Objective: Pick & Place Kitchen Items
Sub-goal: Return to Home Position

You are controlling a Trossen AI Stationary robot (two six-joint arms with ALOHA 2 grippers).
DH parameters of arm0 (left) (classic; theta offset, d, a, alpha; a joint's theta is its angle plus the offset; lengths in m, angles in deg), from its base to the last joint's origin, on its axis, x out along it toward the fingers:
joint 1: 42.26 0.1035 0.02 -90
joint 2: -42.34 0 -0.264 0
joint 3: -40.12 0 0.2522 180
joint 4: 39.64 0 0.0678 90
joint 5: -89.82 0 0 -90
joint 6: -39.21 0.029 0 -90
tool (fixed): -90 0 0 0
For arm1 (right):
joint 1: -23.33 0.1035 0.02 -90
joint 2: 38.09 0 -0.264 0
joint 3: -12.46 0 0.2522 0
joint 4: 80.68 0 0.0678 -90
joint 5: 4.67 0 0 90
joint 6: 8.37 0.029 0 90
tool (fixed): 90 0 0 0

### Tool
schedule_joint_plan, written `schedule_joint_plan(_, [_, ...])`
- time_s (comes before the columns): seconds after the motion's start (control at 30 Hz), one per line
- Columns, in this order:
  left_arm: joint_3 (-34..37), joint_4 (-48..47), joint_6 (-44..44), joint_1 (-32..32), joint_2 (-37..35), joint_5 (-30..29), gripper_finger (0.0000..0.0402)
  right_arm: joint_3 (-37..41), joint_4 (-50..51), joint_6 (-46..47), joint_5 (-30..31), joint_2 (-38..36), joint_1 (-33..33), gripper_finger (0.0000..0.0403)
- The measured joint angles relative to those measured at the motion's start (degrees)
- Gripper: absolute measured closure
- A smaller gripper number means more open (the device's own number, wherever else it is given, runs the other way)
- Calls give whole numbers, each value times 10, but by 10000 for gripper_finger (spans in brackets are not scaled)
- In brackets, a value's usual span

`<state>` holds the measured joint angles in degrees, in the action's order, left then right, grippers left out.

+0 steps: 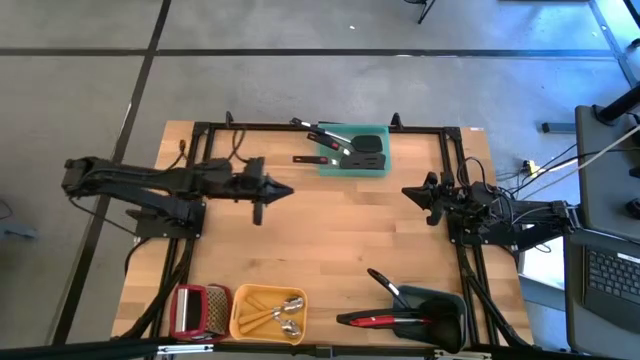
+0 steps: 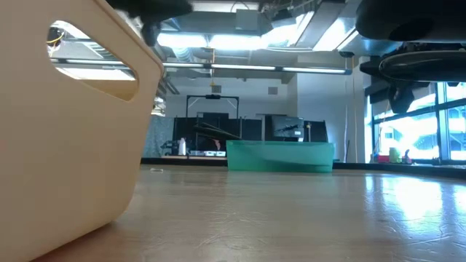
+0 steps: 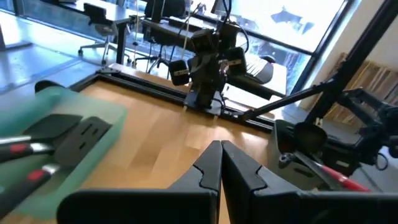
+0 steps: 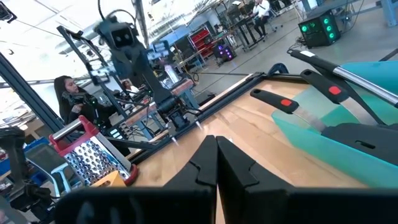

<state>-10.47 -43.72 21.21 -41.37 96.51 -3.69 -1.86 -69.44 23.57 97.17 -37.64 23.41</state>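
The left claw (image 1: 284,191) hangs shut and empty over the surface (image 1: 330,240), because the tools look sorted: metal spoons (image 1: 291,304) in the yellow tray (image 1: 236,300), black spatulas (image 1: 368,160) in the teal tray (image 1: 335,166), red spoon (image 1: 375,320) in the grey tray (image 1: 455,305). The right claw (image 1: 412,192) is shut and empty too.

My left gripper (image 1: 288,192) and my right gripper (image 1: 407,191) are both black. The table (image 1: 340,240) under them is light brown wood with stripes. Off to 1 side of my grippers, the tray (image 1: 340,170) is teal, and its spatulas (image 1: 366,159) are black with red marks. On the other side, closer to my left gripper, are a yellow tray (image 1: 243,300), shiny silver spoons (image 1: 290,306) and a red-framed silver grater (image 1: 192,310) dotted with holes. Closer to my right gripper are a dark grey-blue tray (image 1: 450,300), a red spoon (image 1: 375,320) and a black ladle (image 1: 385,284).
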Motion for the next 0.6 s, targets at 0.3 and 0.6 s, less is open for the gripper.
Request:
schedule_joint_plan(0.3, [135, 29, 73, -13, -159, -48, 400, 0, 0, 0, 0, 0, 0, 401])
schedule_joint_plan(0.6, [238, 30, 81, -16, -309, -72, 400, 0, 0, 0, 0, 0, 0, 401])
